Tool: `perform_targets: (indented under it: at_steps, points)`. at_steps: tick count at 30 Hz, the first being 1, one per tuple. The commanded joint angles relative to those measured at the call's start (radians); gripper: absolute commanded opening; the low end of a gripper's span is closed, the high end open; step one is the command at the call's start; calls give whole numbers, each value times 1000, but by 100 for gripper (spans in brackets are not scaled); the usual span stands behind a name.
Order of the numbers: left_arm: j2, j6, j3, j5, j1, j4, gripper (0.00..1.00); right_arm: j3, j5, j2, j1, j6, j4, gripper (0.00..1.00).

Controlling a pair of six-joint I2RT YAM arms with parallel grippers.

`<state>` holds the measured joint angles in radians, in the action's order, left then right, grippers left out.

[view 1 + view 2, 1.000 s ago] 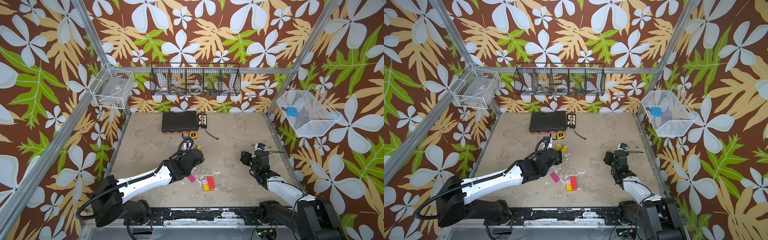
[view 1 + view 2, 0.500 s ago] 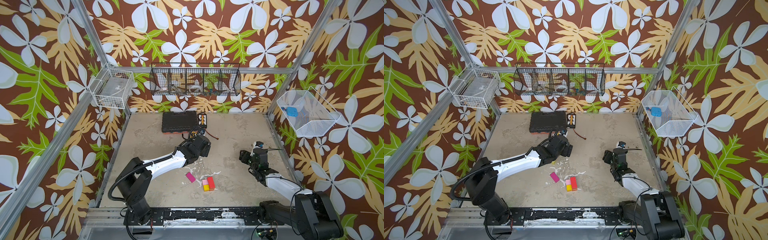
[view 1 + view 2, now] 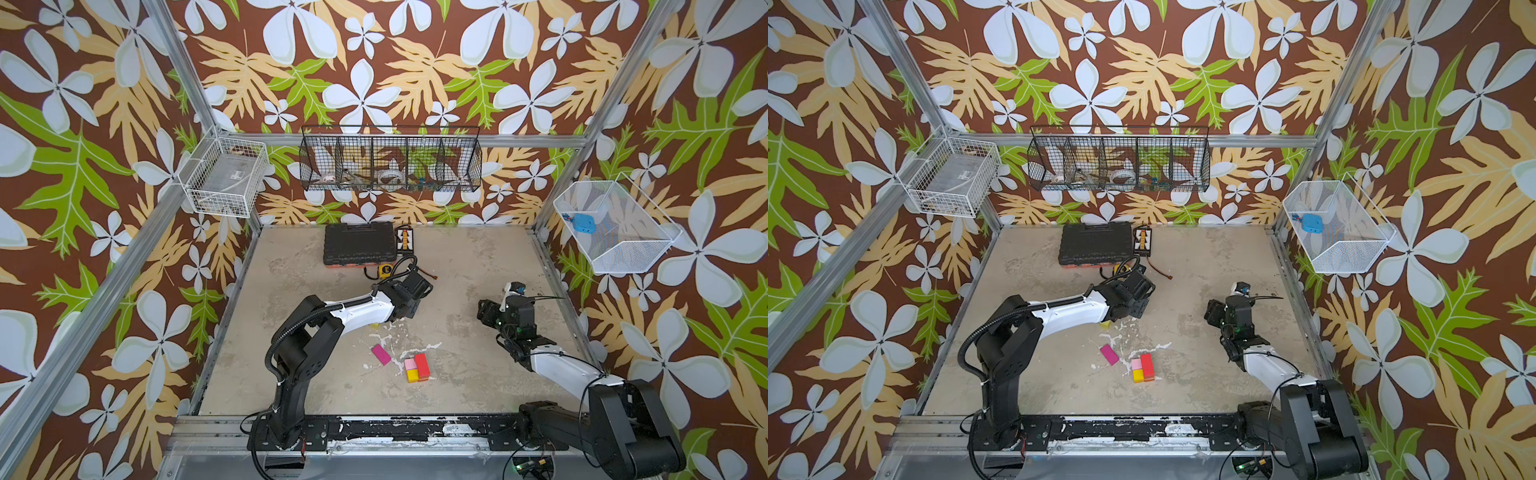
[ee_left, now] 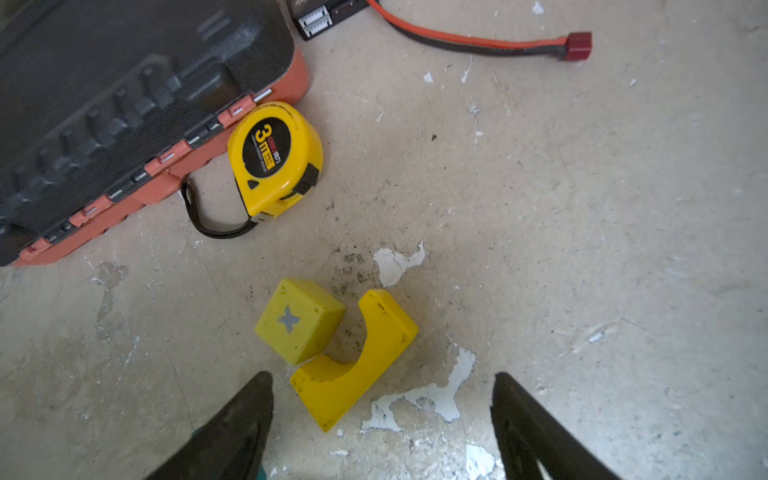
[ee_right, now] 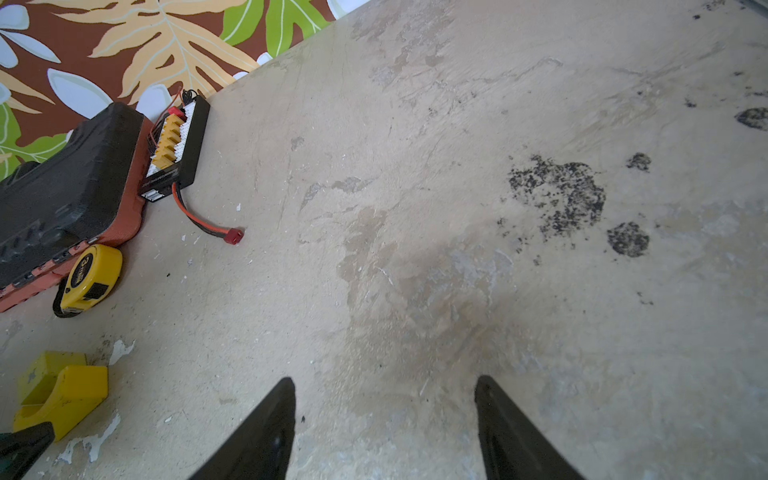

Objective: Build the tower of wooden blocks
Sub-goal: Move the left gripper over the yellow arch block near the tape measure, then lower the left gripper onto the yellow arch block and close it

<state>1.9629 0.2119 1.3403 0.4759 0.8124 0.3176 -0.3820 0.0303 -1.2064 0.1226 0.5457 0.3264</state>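
Left gripper (image 4: 382, 376) spread, empty, over yellow arch (image 4: 357, 370); you close off-centre, you'll knock the yellow cube (image 4: 297, 322) beside it.

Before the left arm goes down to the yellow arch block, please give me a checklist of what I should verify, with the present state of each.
1. Left gripper open and empty: ok.
2. Yellow wooden arch block centred between its jaws: not ok, it lies nearer one finger.
3. Arch free of the yellow wooden cube with grey cross: not ok, the cube's corner seems to touch it.
4. Yellow tape measure clear of both: ok.
5. Right gripper out of the way: ok, open over bare table.
6. Group of pink, red and yellow blocks level enough to build on: cannot tell.
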Motion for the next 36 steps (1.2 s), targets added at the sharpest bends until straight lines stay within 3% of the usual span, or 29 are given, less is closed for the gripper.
perform_targets:
  at_steps: [1, 8, 20, 25, 33, 36]
  points:
    - [22, -6, 9, 26, -2, 18, 84, -7, -3, -2, 2, -5, 18, 68]
    - [72, 1, 26, 23, -4, 32, 76, -5, -5, 0, 2, -4, 16, 68]
    - [102, -12, 63, 13, -3, 34, 76, -5, -9, -2, 2, -5, 19, 69]
    - [119, -7, 68, -1, -3, 37, 67, -4, -9, -2, 2, -6, 20, 69]
    - [94, 10, 46, -2, -3, 45, 40, -5, -10, -4, 2, -6, 20, 69]
    - [95, 12, 45, 0, -3, 49, 36, -6, -10, -4, 2, -6, 20, 69]
